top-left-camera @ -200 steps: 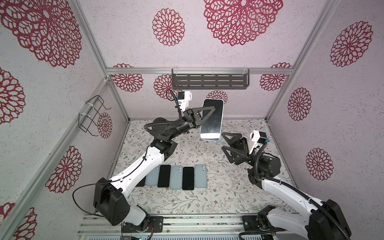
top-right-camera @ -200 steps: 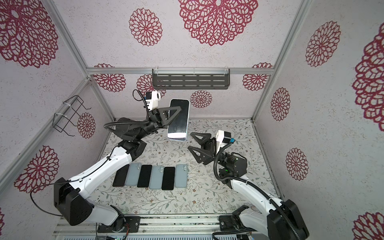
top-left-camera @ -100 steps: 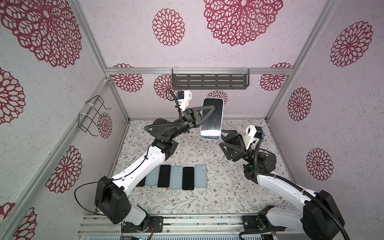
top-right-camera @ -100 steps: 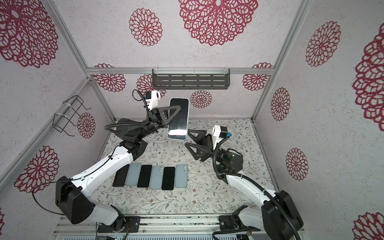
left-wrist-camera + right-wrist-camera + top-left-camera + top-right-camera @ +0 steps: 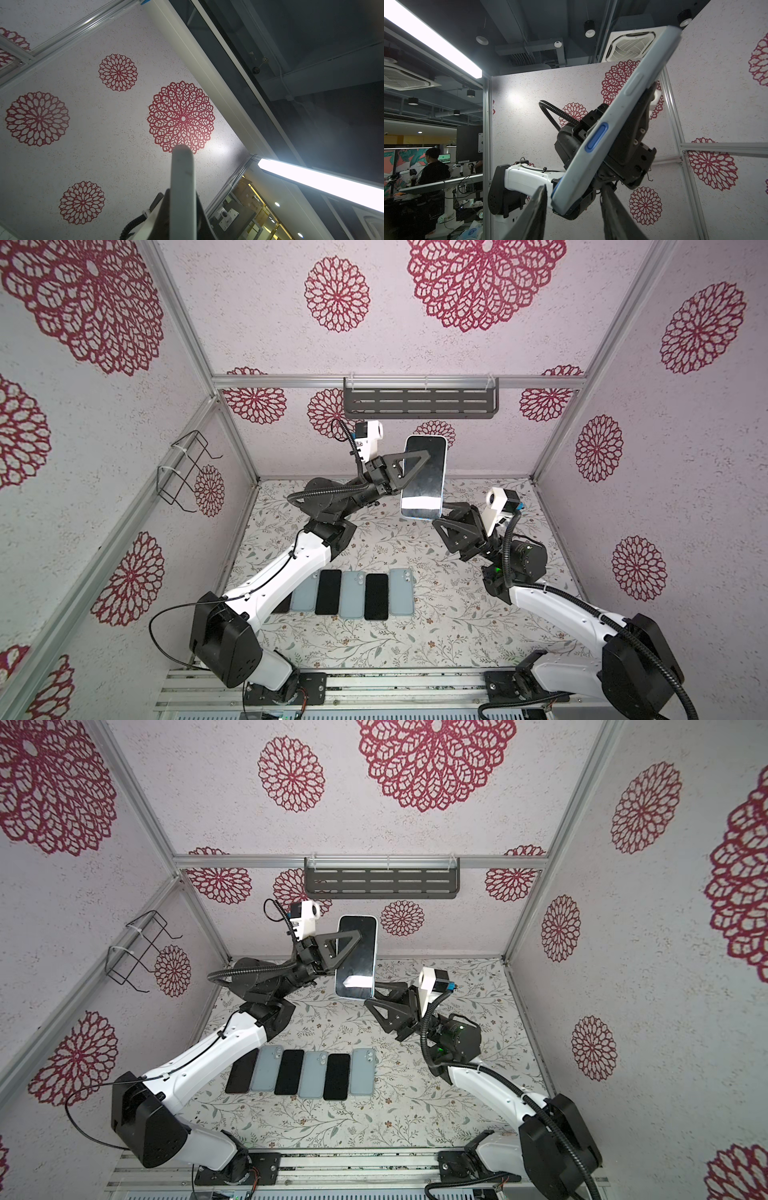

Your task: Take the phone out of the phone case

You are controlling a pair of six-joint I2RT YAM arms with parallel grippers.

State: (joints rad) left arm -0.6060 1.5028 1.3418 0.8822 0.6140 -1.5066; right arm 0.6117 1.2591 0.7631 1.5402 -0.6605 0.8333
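A phone (image 5: 424,477) (image 5: 356,957) with a dark screen sits inside a light blue phone case (image 5: 612,128) and is held upright high above the table. My left gripper (image 5: 419,460) (image 5: 351,938) (image 5: 182,218) is shut on the cased phone across its faces, near the middle. In the left wrist view only the case's edge (image 5: 182,187) shows. My right gripper (image 5: 440,514) (image 5: 374,995) (image 5: 573,207) is at the phone's lower end. Its jaws straddle the lower corner, open, with a small gap on each side.
A row of several phones and light blue cases (image 5: 353,593) (image 5: 307,1073) lies on the floral table (image 5: 415,639), below my left arm. A dark slotted shelf (image 5: 419,398) hangs on the back wall. A wire rack (image 5: 187,472) is fixed to the left wall.
My right gripper has risen and moved left to the phone's lower end, and its jaws have narrowed around the corner. The left gripper has kept the phone nearly still.
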